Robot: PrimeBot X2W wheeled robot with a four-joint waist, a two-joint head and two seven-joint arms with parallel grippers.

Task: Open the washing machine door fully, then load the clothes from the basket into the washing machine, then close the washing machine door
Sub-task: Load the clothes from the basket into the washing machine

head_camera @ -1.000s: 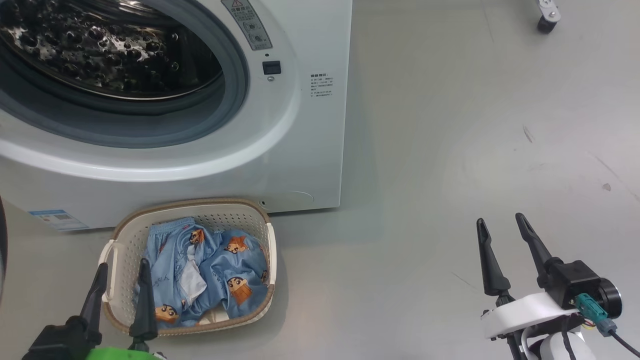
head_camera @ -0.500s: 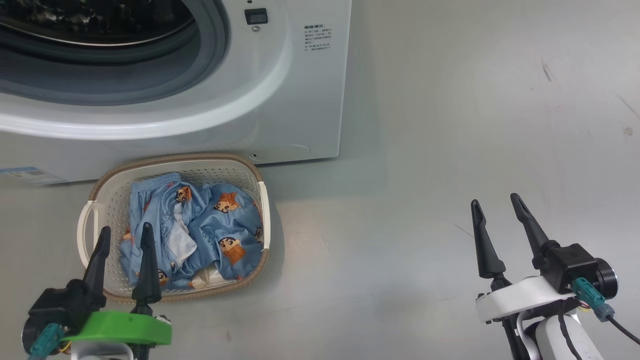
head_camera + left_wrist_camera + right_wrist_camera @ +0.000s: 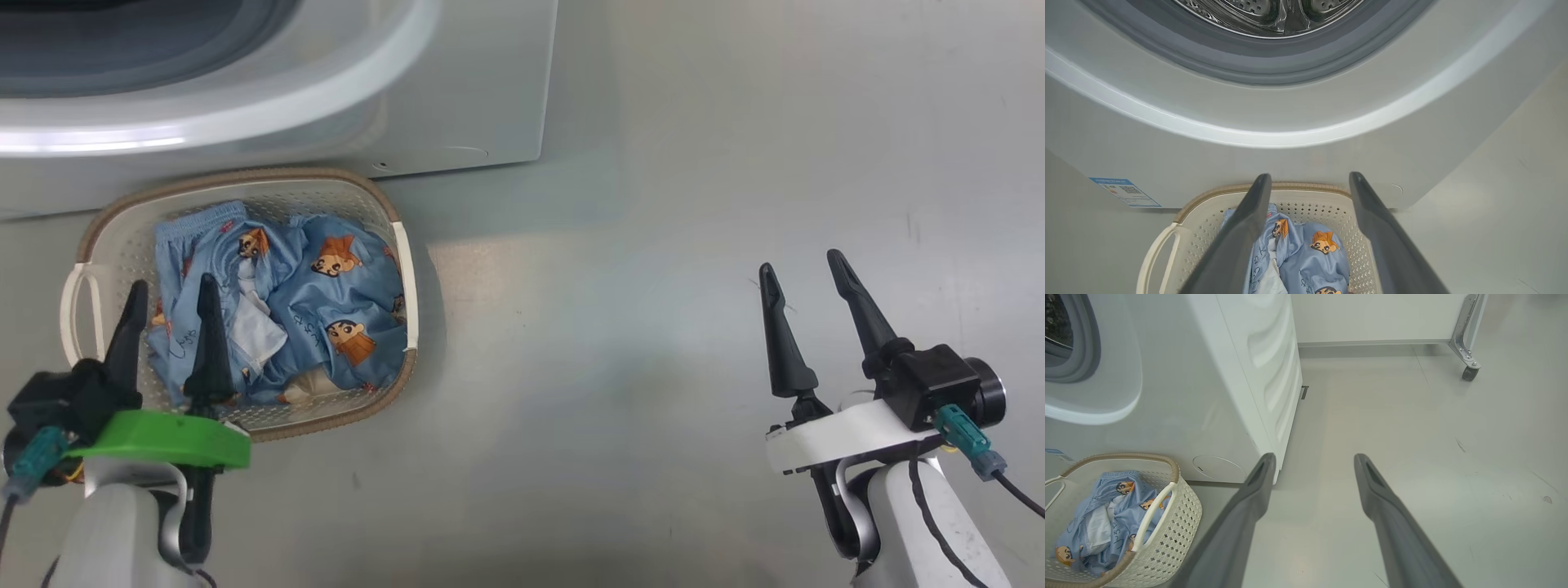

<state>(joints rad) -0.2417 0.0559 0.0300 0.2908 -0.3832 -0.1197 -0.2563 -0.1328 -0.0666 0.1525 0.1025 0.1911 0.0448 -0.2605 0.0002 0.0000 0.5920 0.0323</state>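
Grey floor (image 3: 653, 245) ahead; I see my left gripper (image 3: 173, 282) spread over clothes (image 3: 343, 278) in basket (image 3: 245, 174), right gripper (image 3: 800, 261) spread too.

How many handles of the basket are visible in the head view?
2. The left handle loops out from the left end of the basket; the right handle lies along its right end. Neither is hidden.

- The floor (image 3: 669, 204) is smooth, pale grey and faintly scuffed.
- The washing machine (image 3: 473, 90) stands on it.
- The basket (image 3: 245, 174) sits just before the machine.
- A caster wheel (image 3: 1470, 373) rests well apart.
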